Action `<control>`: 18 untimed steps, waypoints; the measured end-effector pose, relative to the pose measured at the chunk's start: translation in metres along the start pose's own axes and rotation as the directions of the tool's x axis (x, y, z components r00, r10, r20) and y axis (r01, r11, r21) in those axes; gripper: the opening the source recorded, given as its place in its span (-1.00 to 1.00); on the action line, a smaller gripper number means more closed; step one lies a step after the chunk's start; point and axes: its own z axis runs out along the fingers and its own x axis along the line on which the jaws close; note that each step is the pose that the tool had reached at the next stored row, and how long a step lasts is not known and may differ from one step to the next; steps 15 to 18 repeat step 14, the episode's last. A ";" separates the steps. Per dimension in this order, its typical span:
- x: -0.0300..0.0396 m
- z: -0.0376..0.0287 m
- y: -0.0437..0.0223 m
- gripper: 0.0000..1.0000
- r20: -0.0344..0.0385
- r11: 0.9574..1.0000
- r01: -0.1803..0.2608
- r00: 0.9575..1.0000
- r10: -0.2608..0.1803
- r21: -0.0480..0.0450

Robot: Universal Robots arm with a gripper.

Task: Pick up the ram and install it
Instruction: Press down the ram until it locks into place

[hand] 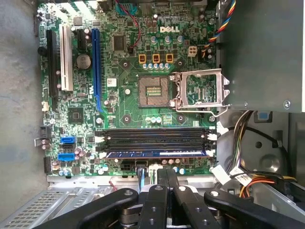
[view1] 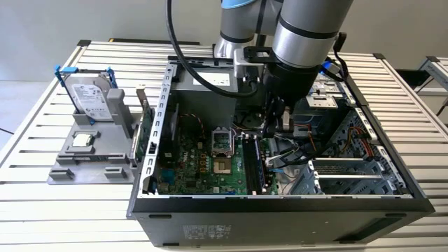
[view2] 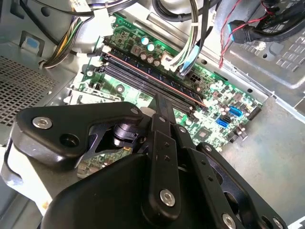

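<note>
The ram (hand: 156, 153) is a long dark blue stick lying in the outermost of the black memory slots (hand: 155, 138) on the green motherboard (hand: 128, 109). In the exterior view the ram (view1: 255, 163) stands on edge in the board inside the open computer case (view1: 280, 202). My gripper (hand: 166, 174) hovers just off the ram, its two black fingers (view2: 160, 102) pressed together with nothing between them. The exterior view places the gripper (view1: 272, 132) low inside the case, above the slots.
An open processor socket (hand: 153, 90) lies beside the slots. Cable bundles (view1: 294, 155) hang close to the gripper. Outside the case, at the exterior view's left, a grey holder (view1: 91, 157) carries a hard drive (view1: 91, 100), a chip (view1: 83, 139) and a green card (view1: 145, 131).
</note>
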 end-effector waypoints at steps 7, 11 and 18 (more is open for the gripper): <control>0.0001 -0.0047 0.0001 -1.00 0.000 1.000 0.000 1.000 0.000 0.000; 0.0001 -0.0058 0.0001 -1.00 0.000 1.000 0.000 1.000 0.000 0.000; 0.0001 -0.0059 0.0001 -1.00 0.000 1.000 0.000 1.000 0.000 0.000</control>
